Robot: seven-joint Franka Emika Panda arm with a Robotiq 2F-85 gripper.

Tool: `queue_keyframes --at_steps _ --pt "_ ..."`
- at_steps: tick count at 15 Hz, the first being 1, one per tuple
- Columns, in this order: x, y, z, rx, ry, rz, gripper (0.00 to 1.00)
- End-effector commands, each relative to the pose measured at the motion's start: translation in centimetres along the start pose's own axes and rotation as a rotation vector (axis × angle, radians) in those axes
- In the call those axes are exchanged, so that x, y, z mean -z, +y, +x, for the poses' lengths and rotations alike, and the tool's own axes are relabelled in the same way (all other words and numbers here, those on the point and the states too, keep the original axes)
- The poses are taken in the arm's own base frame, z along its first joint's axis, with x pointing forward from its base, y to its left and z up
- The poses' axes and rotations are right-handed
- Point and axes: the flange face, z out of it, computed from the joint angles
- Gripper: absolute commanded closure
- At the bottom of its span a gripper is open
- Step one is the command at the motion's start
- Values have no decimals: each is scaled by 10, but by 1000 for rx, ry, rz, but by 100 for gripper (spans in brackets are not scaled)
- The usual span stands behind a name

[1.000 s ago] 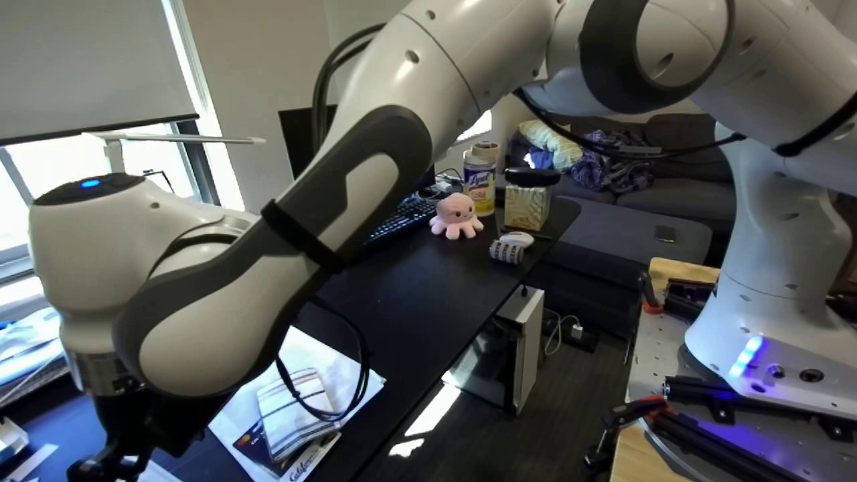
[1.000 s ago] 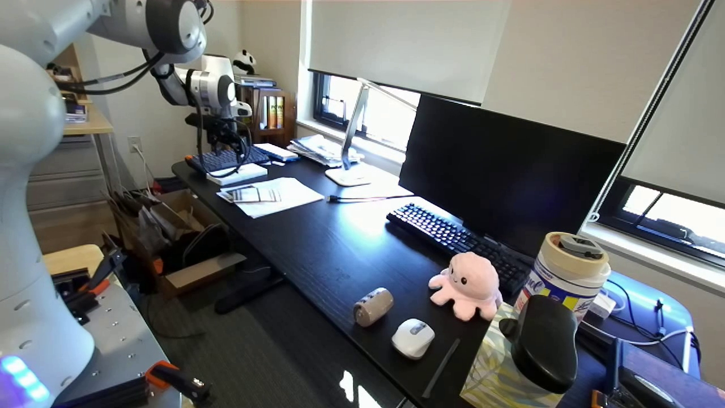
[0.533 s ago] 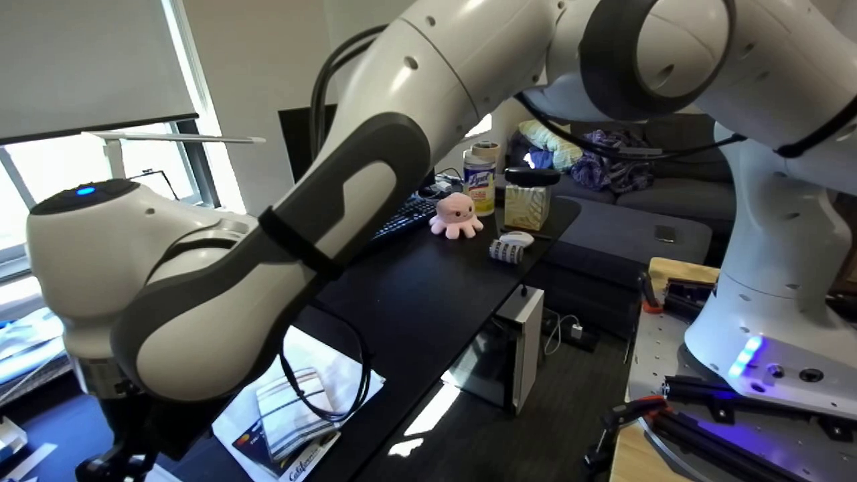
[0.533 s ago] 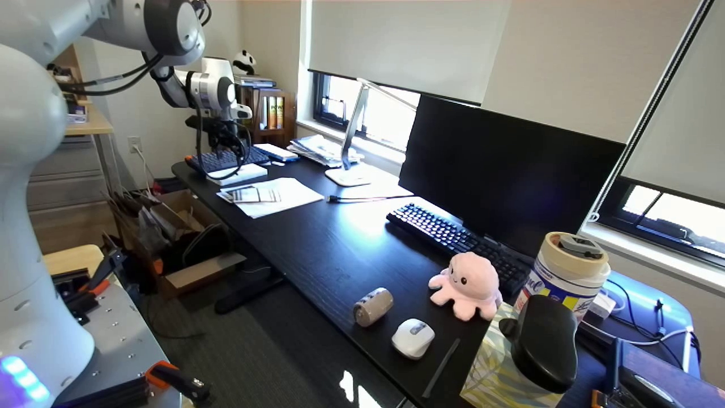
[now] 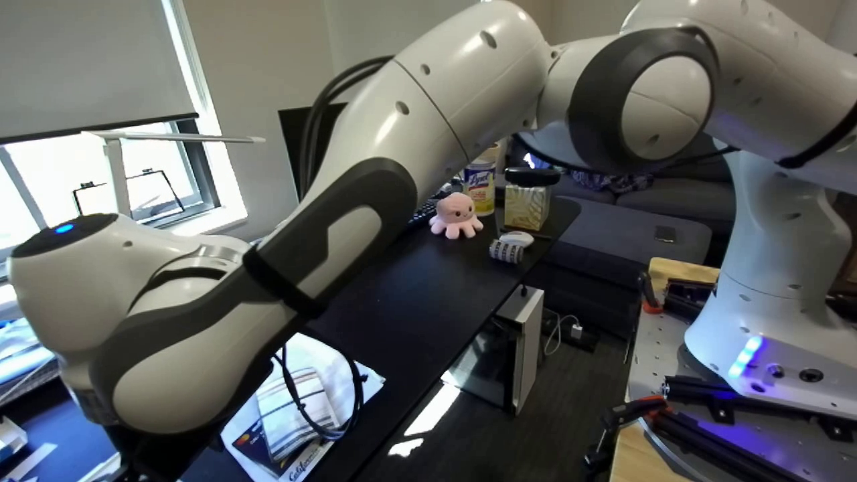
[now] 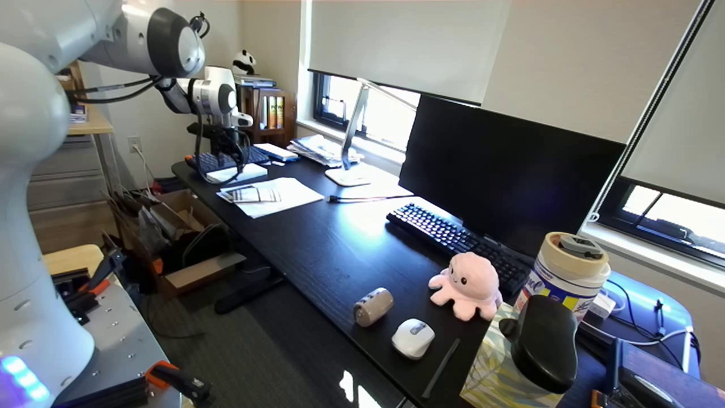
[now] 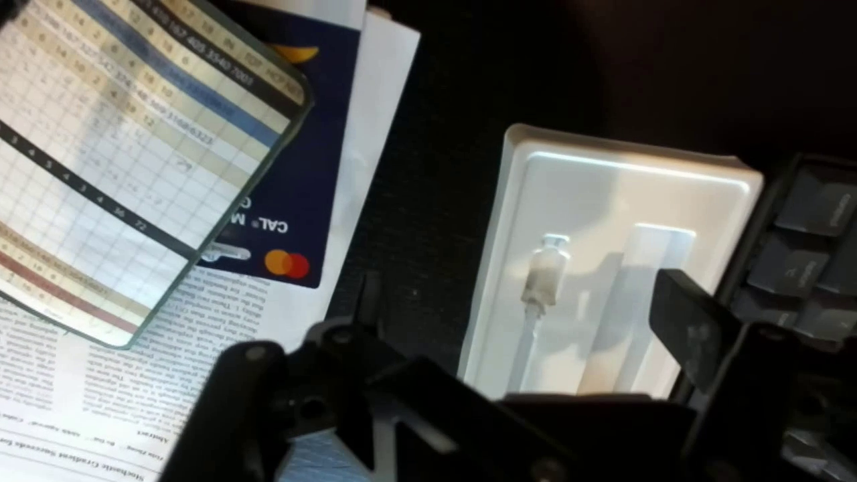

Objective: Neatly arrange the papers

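Fingers (image 7: 695, 329) spread wide apart, nothing held. Wrist view puts the gripper (image 7: 529, 314) over a white box (image 7: 596, 194): one fingertip above the black desk (image 7: 435, 174) between box and papers (image 7: 167, 361), the other over the box edge next to a dark keyboard (image 7: 790, 264). Can't tell if they touch the box. Box face shows a cable-like shape and a pale strip; printed or real, unclear.

Papers lie flat on the desk just beside the box, strip of black desktop between. Loose white printed sheets, edges out of line, spread at angles. Navy card (image 7: 315, 167) on top, "CAL" lettering, red and orange circles; gridded card (image 7: 144, 167) tilted across that, overlapping the sheets too. Both exterior views put the pile near the desk's long edge. "California" reads along one side in an exterior view, with a cable loop (image 5: 360, 388) hanging in front of the pile there.

White lamp (image 6: 354, 127) near the papers, farther in. Pink octopus plush (image 6: 467, 286), white mouse (image 6: 413, 338) and monitor (image 6: 504, 175) well apart from the pile, down the desk.
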Motion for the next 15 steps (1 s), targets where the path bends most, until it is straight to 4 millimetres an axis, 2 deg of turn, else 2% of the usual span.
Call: queue_keyframes --at_steps 1,4,15 --pt "-3 -6 5 -129 -10 -33 0" --pt "-5 -5 6 -244 -2 -43 0" --pt "-23 -16 3 -254 -40 -9 0"
